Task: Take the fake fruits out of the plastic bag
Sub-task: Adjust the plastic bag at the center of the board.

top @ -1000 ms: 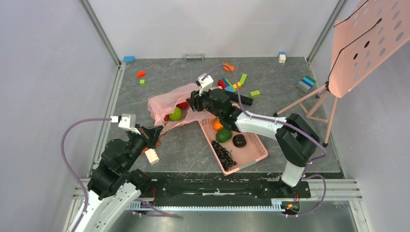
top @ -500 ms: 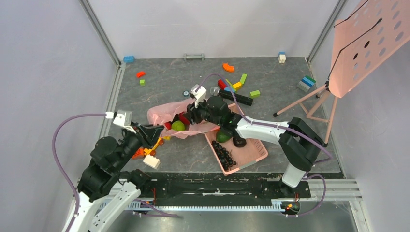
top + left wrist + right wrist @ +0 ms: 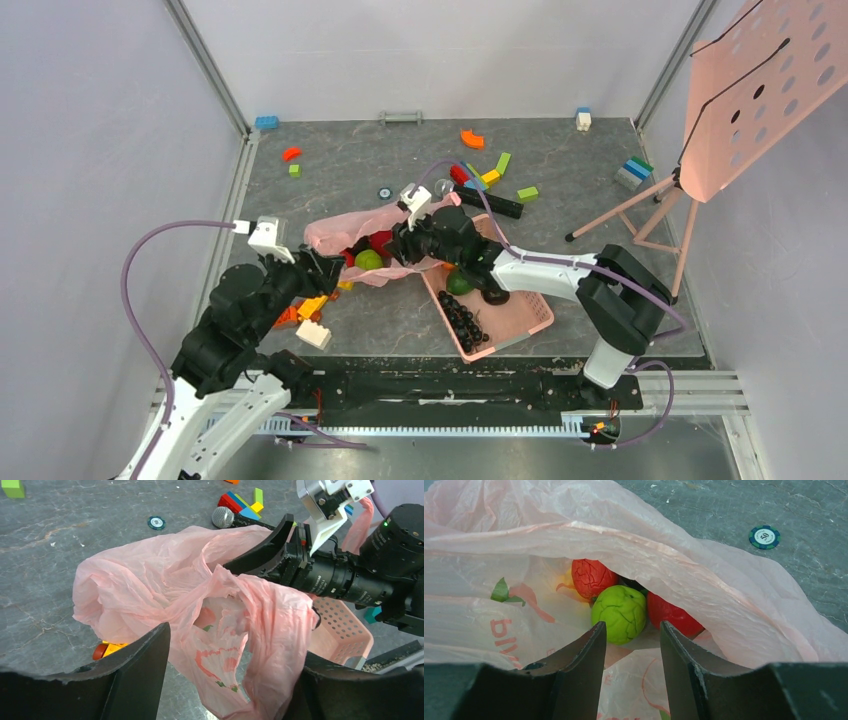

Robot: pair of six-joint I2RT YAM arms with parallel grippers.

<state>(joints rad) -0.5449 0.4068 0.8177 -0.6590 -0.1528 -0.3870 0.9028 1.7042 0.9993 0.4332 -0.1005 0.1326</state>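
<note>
The pink plastic bag lies crumpled mid-table, mouth toward the right arm. Inside it I see a lime-green bumpy fruit, an orange-red textured fruit and a smooth red fruit; the green fruit also shows from above. My right gripper is open at the bag's mouth, tips just short of the green fruit, with only bag film under the gap. My left gripper is wide open at the bag's near-left end, a loose fold of the bag hanging between its fingers.
A pink slotted basket at the right arm's elbow holds black grapes, a mango and a dark fruit. Toy blocks lie by the left gripper, more blocks behind. A poker chip and microphone lie nearby.
The left gripper went from shut to wide open and let the bag go. The right arm brought the bag down and toward the near side; it now rests lower on the table.
</note>
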